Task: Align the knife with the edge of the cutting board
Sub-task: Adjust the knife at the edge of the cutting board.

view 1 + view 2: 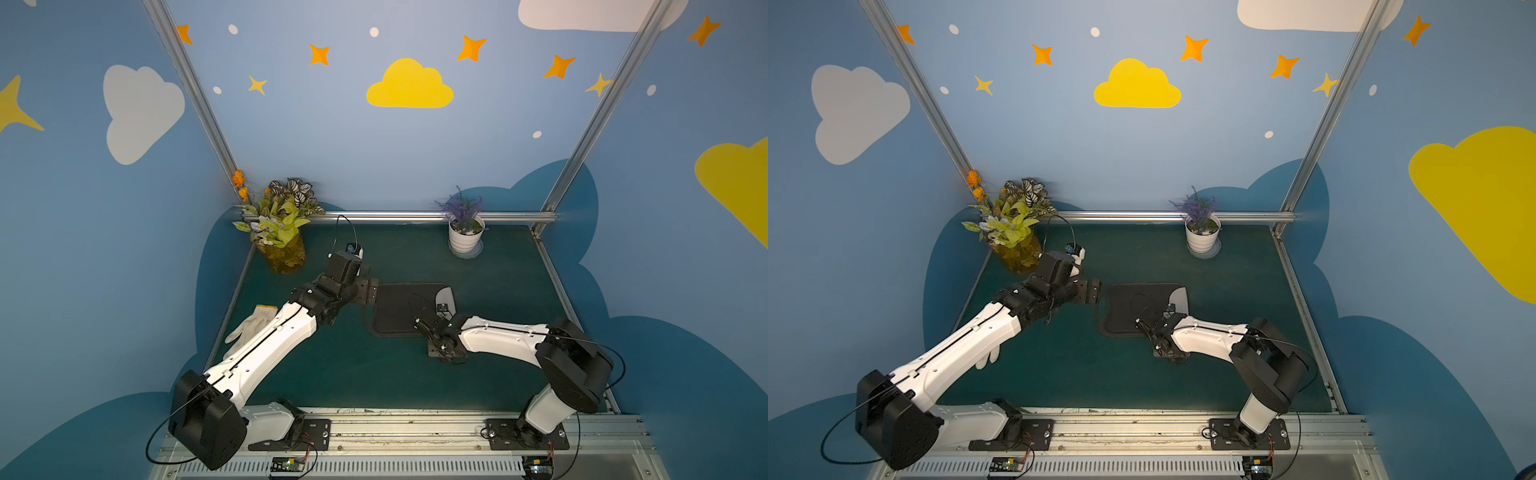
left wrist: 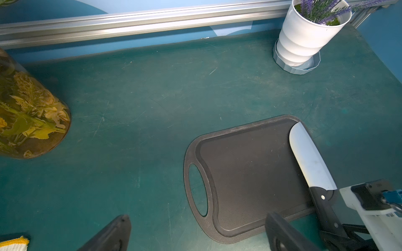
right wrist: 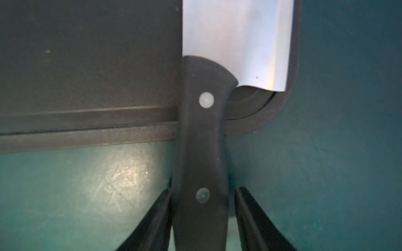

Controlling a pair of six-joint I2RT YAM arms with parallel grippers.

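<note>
Letting go of the knife without skewing it

Starting at the left, the left gripper hangs by the slotted end of the cutting board, jaws spread wide with nothing between them. At the opposite end the knife lies flat, its blade along the short rim and its handle overhanging the near long rim above the green mat. The right gripper straddles that handle with its jaws slightly parted. One finger looks to touch the handle and a sliver of mat shows beside the other, so I judge it unclamped.

If the pull-back is not straight, the touching finger could drag the handle and swing the blade off its line. A left finger nudging the board would spoil the alignment too.

Only the right wrist view shows that gap and the blade edge parallel to the rim. In both top views the arm hides the handle. Only the left wrist view shows the blade's full run
</note>
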